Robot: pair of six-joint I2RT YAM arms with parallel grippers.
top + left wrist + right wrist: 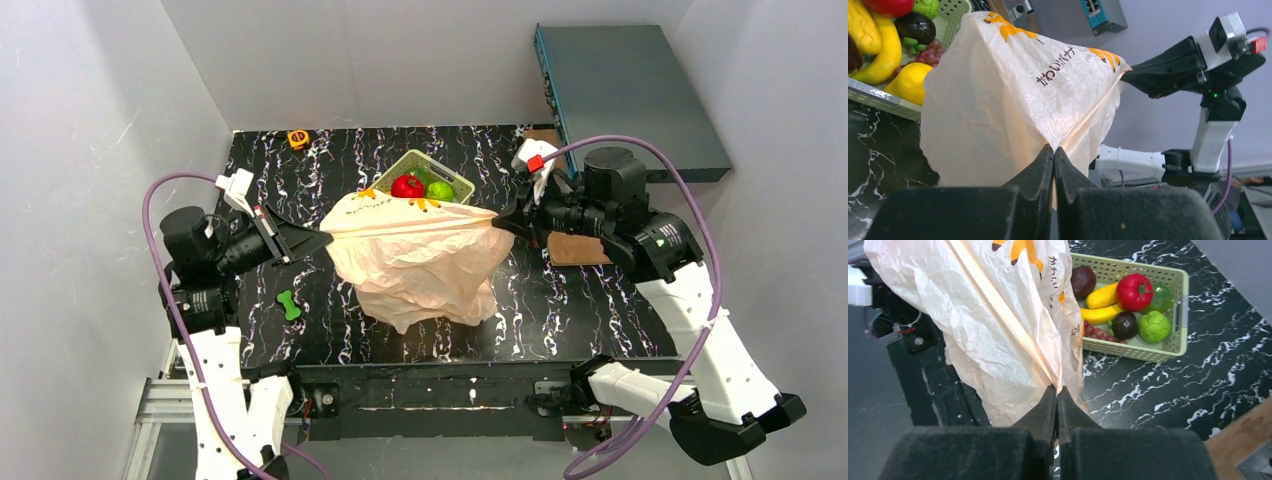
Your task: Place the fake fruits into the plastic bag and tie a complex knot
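The peach plastic bag [420, 262] hangs stretched over the table's middle, its top edge pulled taut between my two grippers. My left gripper [322, 238] [1053, 150] is shut on the bag's left end. At the right end, my right gripper [500, 222] [1056, 390] is shut on the bag too. The fake fruits lie in the light green basket [1133, 351] behind the bag: red tomato [1134, 291], green cabbage [1154, 326], bananas [1100, 315], dark plum [1083, 281], grapes [1096, 332] and a yellow citrus [910, 82]. The knot is out of view.
A small green bone-shaped toy [289, 304] lies on the marble top near the left arm. A yellow tape measure [298, 138] sits at the back left edge. A grey box [630, 95] stands at the back right, with a wooden board [575, 248] under the right arm.
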